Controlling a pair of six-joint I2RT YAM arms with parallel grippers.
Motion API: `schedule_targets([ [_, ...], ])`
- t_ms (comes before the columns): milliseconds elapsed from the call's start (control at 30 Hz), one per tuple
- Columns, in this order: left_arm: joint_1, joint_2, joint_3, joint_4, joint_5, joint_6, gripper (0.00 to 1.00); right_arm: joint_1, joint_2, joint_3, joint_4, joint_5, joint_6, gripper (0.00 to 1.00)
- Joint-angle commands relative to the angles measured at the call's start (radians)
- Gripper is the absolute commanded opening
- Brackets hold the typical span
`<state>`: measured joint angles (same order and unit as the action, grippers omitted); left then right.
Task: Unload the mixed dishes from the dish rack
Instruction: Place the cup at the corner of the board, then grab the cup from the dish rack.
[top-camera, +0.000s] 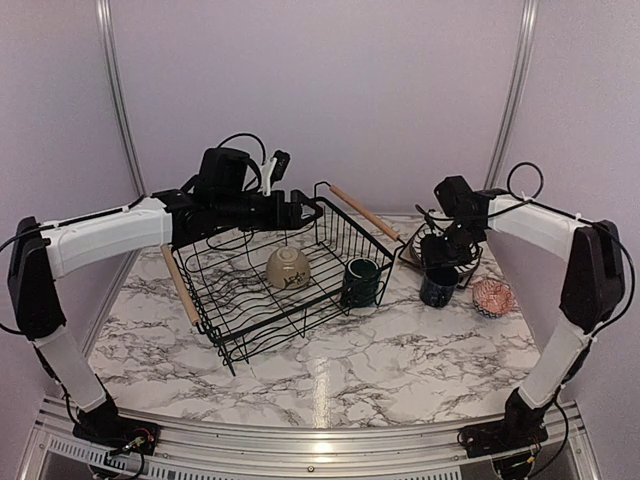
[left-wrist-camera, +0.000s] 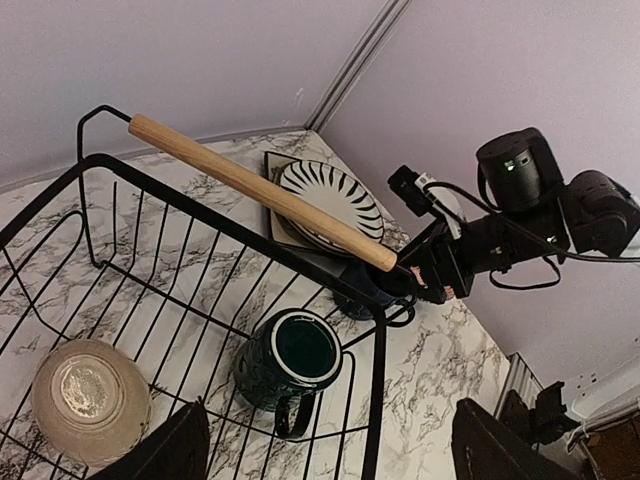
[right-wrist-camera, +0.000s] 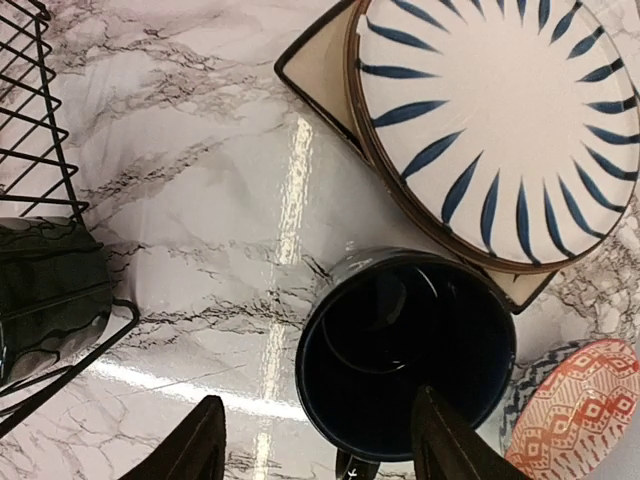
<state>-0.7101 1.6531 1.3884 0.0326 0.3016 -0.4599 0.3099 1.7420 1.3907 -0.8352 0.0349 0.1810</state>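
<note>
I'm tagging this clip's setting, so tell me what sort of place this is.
Likely a robot lab cell, not a kitchen: plain lilac walls, a marble-patterned tabletop on a metal frame, and a white-and-black left arm and right arm bolted at its near edge.

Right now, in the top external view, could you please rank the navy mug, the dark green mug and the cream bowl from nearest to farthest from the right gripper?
1. The navy mug, on the table directly beneath the right gripper.
2. The dark green mug, in the dish rack, at its right corner.
3. The cream bowl, mid-rack, farther left.
</note>
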Motion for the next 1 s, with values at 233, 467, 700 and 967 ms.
schedule_targets([
  [233, -0.096, 0.295, 0.348, -0.487, -0.098, 0.234, 0.79, -0.003, -0.216, 0.064, -0.027, 0.113, 0.012, 0.72],
  [467, -0.144, 0.444, 0.486, -0.596, -0.149, 0.282, 0.69, -0.003, -0.309, 0.069, 0.026, 0.119, 0.015, 0.75],
  [700, -0.152, 0.527, 0.536, -0.595, -0.133, 0.284, 0.62, -0.003, -0.367, 0.068, 0.048, 0.139, 0.008, 0.76],
  [967, -0.155, 0.594, 0.596, -0.59, -0.098, 0.295, 0.55, -0.003, -0.389, 0.045, 0.063, 0.139, 0.008, 0.77],
])
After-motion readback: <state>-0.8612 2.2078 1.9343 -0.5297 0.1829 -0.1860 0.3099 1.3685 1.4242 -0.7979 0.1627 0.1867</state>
